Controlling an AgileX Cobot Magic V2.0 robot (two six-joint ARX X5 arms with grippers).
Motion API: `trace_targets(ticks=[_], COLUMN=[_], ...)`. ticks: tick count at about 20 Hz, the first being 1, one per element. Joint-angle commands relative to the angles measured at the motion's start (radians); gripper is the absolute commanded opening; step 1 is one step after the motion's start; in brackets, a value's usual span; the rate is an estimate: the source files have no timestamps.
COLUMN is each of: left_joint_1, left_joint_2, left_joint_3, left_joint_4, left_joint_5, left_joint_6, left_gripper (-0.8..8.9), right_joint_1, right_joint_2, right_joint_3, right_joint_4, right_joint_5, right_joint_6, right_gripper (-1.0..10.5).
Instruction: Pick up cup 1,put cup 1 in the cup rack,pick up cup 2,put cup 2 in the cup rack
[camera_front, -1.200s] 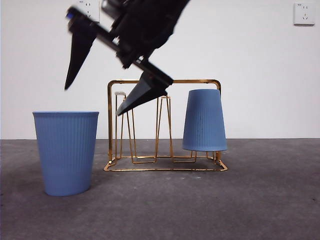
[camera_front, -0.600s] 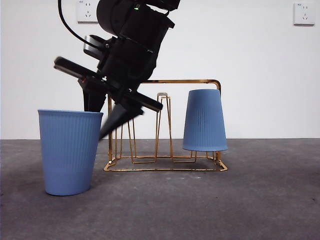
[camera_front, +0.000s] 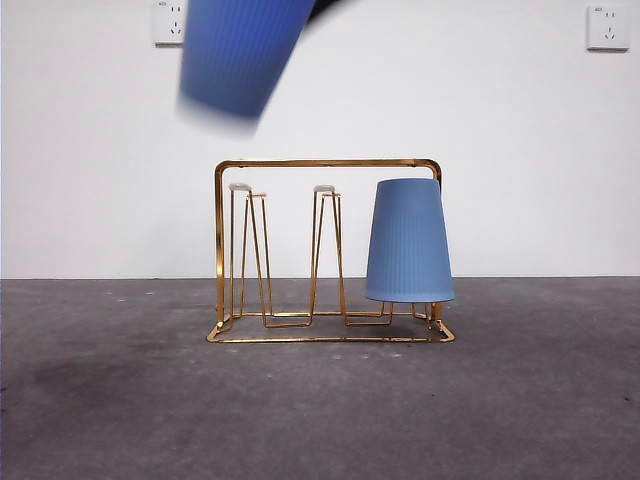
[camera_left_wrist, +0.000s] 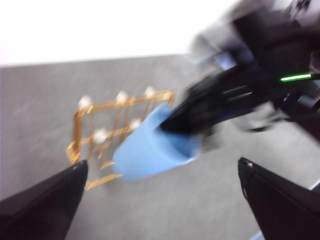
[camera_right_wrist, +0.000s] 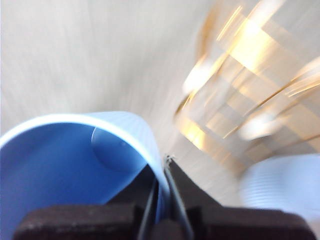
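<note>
Lifted off the worktop (camera_front: 120, 420) since a moment ago, the second blue cup (camera_front: 240, 55) now hangs high above the gold cup rack (camera_front: 325, 165), blurred, its wall pinched in the right gripper (camera_right_wrist: 162, 200) jaws; the first cup (camera_front: 408, 240) sits inverted on the rack. It wants turning mouth-down and centring over a free pale-tipped peg (camera_front: 323, 190) before lowering. The left gripper (camera_left_wrist: 160, 200) waits, jaws spread wide.

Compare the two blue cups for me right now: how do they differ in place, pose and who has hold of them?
Place: the lifted cup hangs in the air above the cup rack, off the table; the racked cup sits on the rack.
Pose: the lifted cup is tilted; the racked cup stands upside down, mouth down.
Hold: the right gripper pinches the lifted cup's wall; nothing grips the racked cup.
Sharpness: the lifted cup is motion-blurred, the racked cup crisp.
Both are blue and ribbed.
</note>
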Motion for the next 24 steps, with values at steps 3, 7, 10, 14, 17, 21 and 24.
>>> trace_targets(ticks=[3,7,10,14,17,21,24], left_joint_1=[0.001,0.066,0.132,0.213,0.264,0.269,0.26], left_joint_2=[0.1,0.265,0.369,0.505,0.606,0.748,0.854], left_joint_3=[-0.006,-0.006,-0.006,-0.006,-0.006,-0.006,-0.006], left_joint_4=[0.177,0.373,0.54,0.841,1.106,1.456,1.669], left_joint_5=[0.032,0.259,0.51,0.967,1.201,1.307,1.299], left_joint_6=[0.077,0.093,0.073,-0.081,-0.263,-0.509,-0.653], left_gripper=[5.02,5.02,5.02,5.02,5.02,5.02,5.02], right_joint_1=[0.002,0.002,0.002,0.002,0.002,0.002,0.002], right_joint_2=[-0.325,-0.549,-0.657,-0.791,-0.868,-0.944,-0.974], right_joint_3=[0.003,-0.002,-0.003,-0.007,-0.012,-0.038,-0.116], right_joint_4=[-0.04,-0.177,-0.206,-0.213,-0.219,-0.199,-0.126], right_joint_5=[0.084,0.209,0.275,0.354,0.429,0.471,0.483], right_joint_6=[-0.09,-0.166,-0.19,-0.217,-0.248,-0.316,-0.351], right_gripper=[-0.2,-0.2,-0.2,-0.2,-0.2,-0.2,-0.2])
